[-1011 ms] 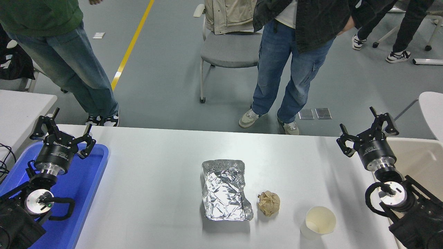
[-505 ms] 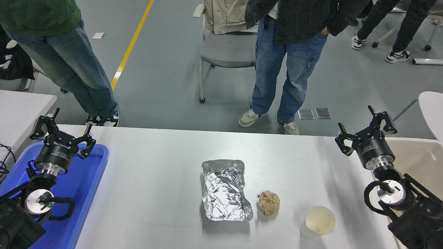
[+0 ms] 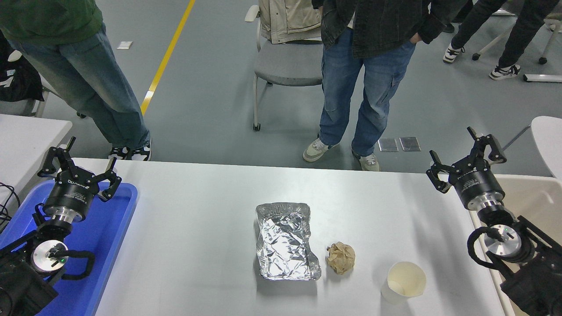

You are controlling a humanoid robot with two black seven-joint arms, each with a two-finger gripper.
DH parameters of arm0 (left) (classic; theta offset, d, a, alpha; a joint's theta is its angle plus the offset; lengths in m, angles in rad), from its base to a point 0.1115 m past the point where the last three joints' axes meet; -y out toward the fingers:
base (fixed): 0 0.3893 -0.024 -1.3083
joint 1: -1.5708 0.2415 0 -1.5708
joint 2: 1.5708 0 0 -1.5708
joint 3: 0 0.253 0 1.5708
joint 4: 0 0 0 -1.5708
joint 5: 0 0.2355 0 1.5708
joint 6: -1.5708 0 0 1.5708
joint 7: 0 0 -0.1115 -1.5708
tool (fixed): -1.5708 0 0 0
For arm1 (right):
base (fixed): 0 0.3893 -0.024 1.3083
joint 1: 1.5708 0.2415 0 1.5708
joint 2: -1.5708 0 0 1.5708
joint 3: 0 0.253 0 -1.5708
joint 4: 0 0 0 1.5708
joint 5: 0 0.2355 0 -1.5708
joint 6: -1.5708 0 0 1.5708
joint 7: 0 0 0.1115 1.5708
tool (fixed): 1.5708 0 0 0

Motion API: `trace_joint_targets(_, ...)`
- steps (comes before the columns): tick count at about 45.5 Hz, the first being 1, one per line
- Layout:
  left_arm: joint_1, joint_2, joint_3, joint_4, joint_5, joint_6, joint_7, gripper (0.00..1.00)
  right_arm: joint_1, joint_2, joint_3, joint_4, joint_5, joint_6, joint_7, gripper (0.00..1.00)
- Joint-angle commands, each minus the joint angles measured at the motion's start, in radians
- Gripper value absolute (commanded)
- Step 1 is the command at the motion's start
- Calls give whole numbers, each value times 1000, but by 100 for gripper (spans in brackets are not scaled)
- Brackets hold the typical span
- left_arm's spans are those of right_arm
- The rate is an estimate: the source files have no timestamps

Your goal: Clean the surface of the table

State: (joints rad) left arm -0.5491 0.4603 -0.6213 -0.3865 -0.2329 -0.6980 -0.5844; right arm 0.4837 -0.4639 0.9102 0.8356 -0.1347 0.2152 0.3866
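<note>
The table surface [image 3: 197, 228] is a wide matte white-grey top. On it lie a crumpled foil tray [image 3: 285, 241], a brown paper ball [image 3: 341, 258] right of the foil, and a white paper cup [image 3: 405, 281] standing upright near the front right. My right gripper [image 3: 466, 157] is open and empty, raised over the table's far right edge, well away from these things. My left gripper [image 3: 78, 166] is open and empty, parked over the blue tray [image 3: 109, 237] at the left.
A beige bin [image 3: 533, 202] sits at the right edge, partly behind my right arm. A smaller white table [image 3: 26, 131] is at the far left. People's legs and a grey chair [image 3: 287, 66] stand beyond the far edge.
My right gripper has shifted slightly right and up, toward the far edge. The person behind the table stands in the same spot. The left arm has not moved.
</note>
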Motion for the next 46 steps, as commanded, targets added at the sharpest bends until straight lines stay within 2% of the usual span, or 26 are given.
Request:
trace_joint_targets(1, 0, 0, 0, 0, 0, 0, 0, 100, -34, -214, -102, 289, -71, -142, -9, 100)
trace_joint_targets(5, 0, 0, 0, 0, 1, 0, 0, 100, -48, -272, -132, 356, -205, -142, -32, 100)
trace_joint_targets(11, 0, 0, 0, 0, 0, 0, 0, 100, -63, -378, -186, 421, -503, -143, -77, 100)
trace_joint_targets(20, 0, 0, 0, 0, 1, 0, 0, 100, -63, -433, -272, 506, -663, -138, -100, 100)
trace_joint_targets(29, 0, 0, 0, 0, 0, 0, 0, 100, -48, -472, -307, 597, -930, -135, -199, 100)
trace_joint_targets(46, 0, 0, 0, 0, 1, 2, 0, 100, -19, -489, -312, 642, -1295, -126, -204, 100)
